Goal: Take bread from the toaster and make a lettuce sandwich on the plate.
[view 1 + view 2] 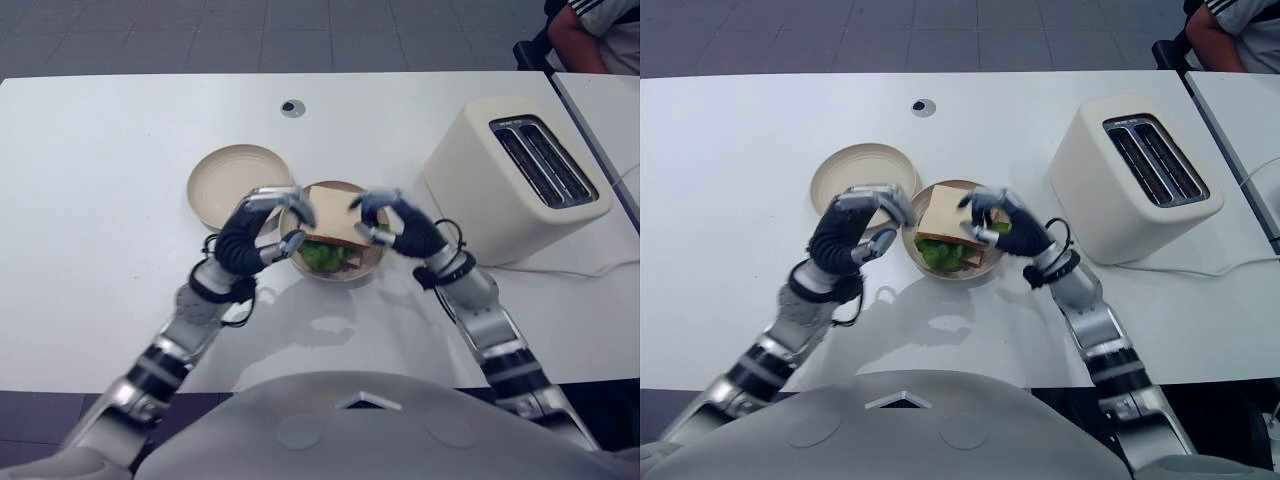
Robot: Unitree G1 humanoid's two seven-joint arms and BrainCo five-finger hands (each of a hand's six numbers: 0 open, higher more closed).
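A tan plate (377,258) in the middle of the white table holds a sandwich: green lettuce (322,256) with a bread slice (330,214) lying tilted on top. My right hand (398,226) is moving above the slice's right edge, fingers curled but not holding it. My left hand (258,236) hovers at the plate's left rim with its fingers curled beside the slice's left corner; I cannot tell whether they touch it. The cream toaster (480,170) stands to the right, both slots (543,162) dark and without bread.
A second, bare tan plate (228,180) lies just behind and left of the sandwich plate. The toaster's cable (570,266) runs along the table to the right. A small round grommet (292,108) sits near the far edge. Another table (610,110) adjoins on the right.
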